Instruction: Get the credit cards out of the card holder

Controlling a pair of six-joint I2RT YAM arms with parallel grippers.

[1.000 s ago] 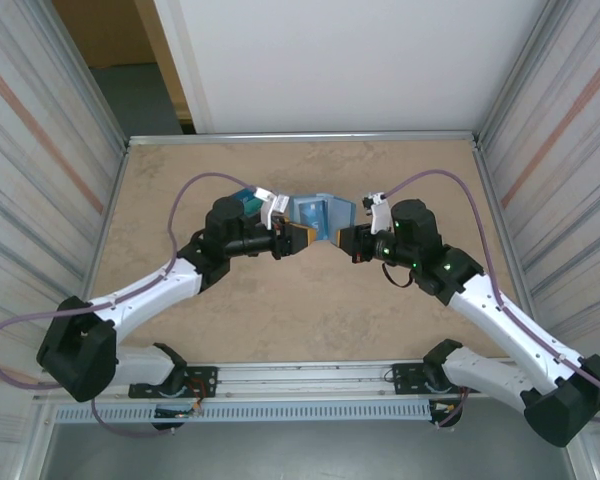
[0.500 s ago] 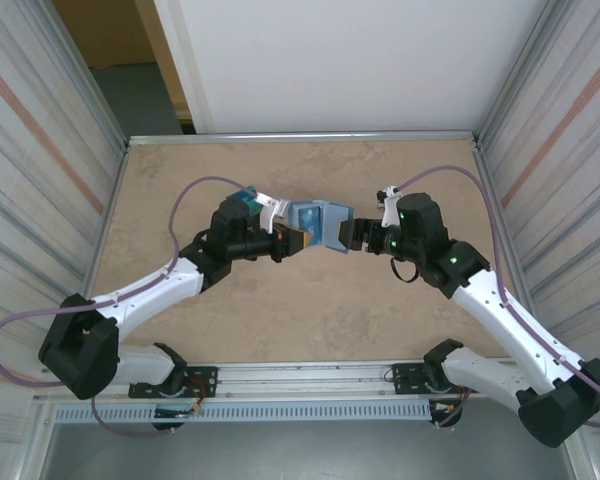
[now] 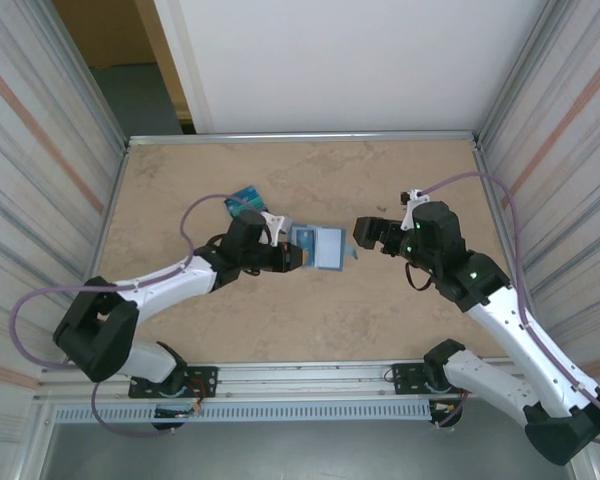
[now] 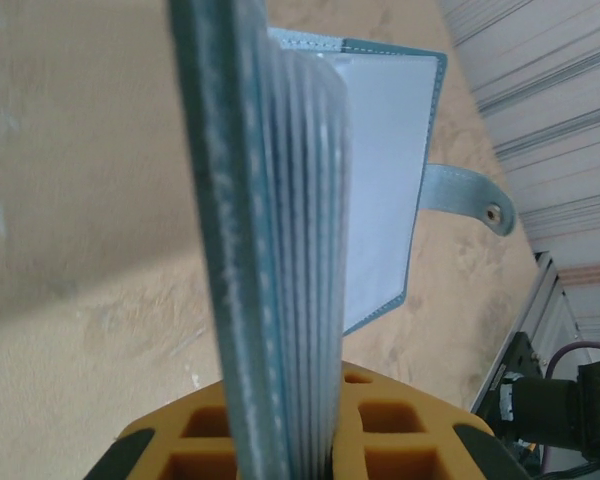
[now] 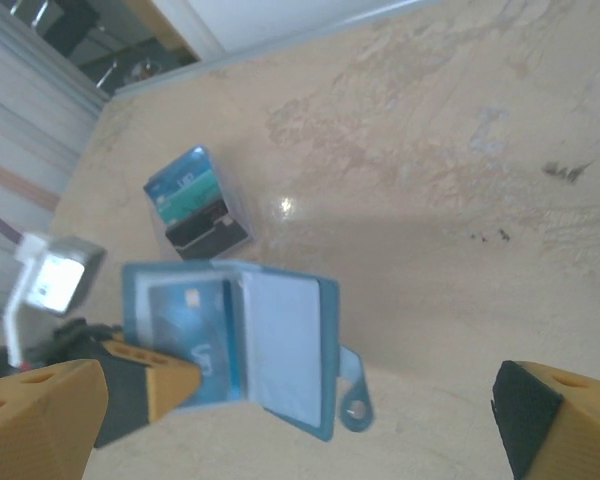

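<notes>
The left claw point(image 3: 292, 257) was clamped tight on the left edge of the card holder point(image 3: 322, 247), holding it spread open over the table point(image 3: 310, 170), with its snap tab point(image 5: 352, 395) hanging off the right side. A blue card point(image 5: 195, 325) sat in its left pocket. The right claw point(image 3: 368, 235) stood wide open and empty, near the holder but apart from it. Farther back, blue and green cards point(image 5: 185, 190) lay by a black piece point(image 5: 205, 232)

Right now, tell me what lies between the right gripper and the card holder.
Bare table separates the right gripper from the card holder, as the top external view shows.
</notes>
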